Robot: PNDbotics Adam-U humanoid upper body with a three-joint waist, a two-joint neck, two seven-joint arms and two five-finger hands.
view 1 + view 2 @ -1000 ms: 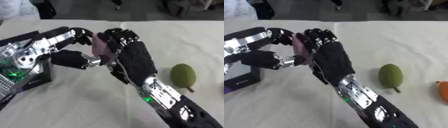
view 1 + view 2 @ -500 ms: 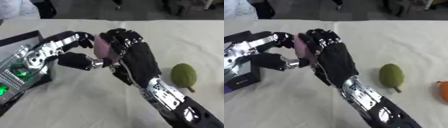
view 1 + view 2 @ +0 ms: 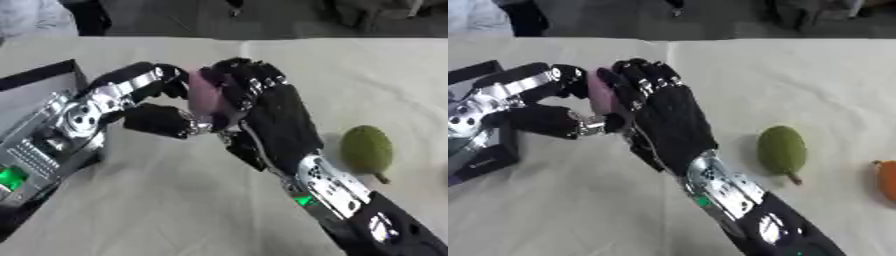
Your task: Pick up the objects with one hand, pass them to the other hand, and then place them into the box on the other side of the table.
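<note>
The small pinkish-purple rounded object (image 3: 206, 95) sits above the table, caught between the two hands at mid-left, its long axis running roughly upright. On its right side the black right hand (image 3: 276, 122) has its fingers curled over the top and round the near face; on its left side the silver-and-black left hand (image 3: 144, 102) closes in with fingers above and thumb below, both touching or nearly touching it. Whether the left hand already bears it I cannot tell. The dark open box (image 3: 44, 85) lies just left of the left hand, so the handover looks to turn on the left hand. A green oval fruit (image 3: 781, 149) and an orange thing (image 3: 885, 179) lie well apart on the right.
</note>
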